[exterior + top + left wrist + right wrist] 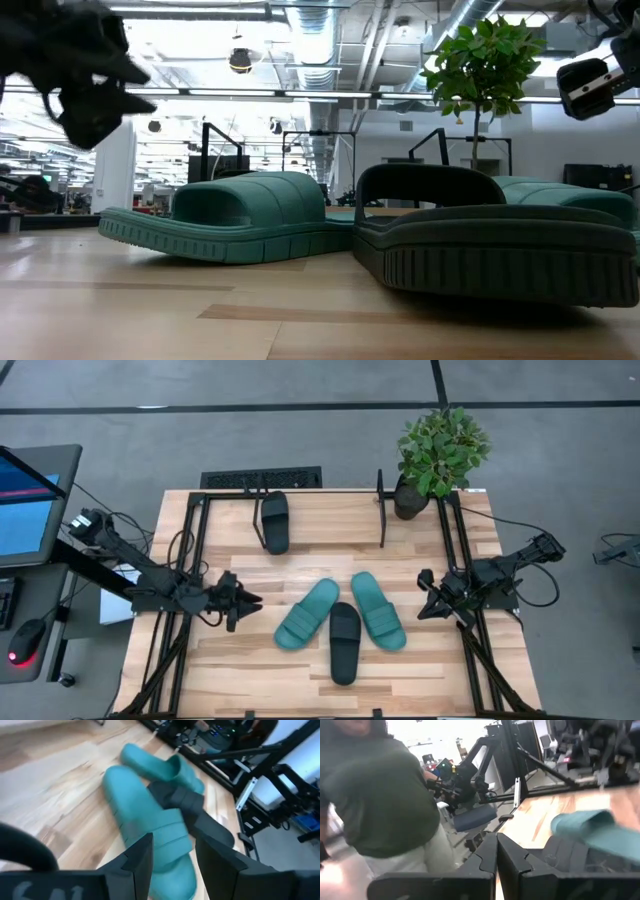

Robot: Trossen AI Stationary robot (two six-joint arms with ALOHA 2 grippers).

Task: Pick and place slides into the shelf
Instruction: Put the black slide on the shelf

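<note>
A: Where are the slides?

B: One black rubbery slide sandal (275, 522) lies inside the low black metal-bar shelf (382, 509), toward its left end. The other three sit in a cluster on the pale wooden counter (240, 680), nearer the front edge than the shelf: a teal green slide (306, 614), a second black slide (344, 642) beside it, and another teal green slide (379, 610) on the black one's far side.

A: And the arms?

B: The left gripper (250, 601) hovers just left of that cluster, pointing at it, jaws spread with nothing between them. The right gripper (424, 597) waits right of the cluster, jaws pressed together, empty.

A: Anything else?

B: A potted green plant (440, 452) stands just right of the shelf. A person in a dark green top (380, 795) stands beyond the counter.
</note>
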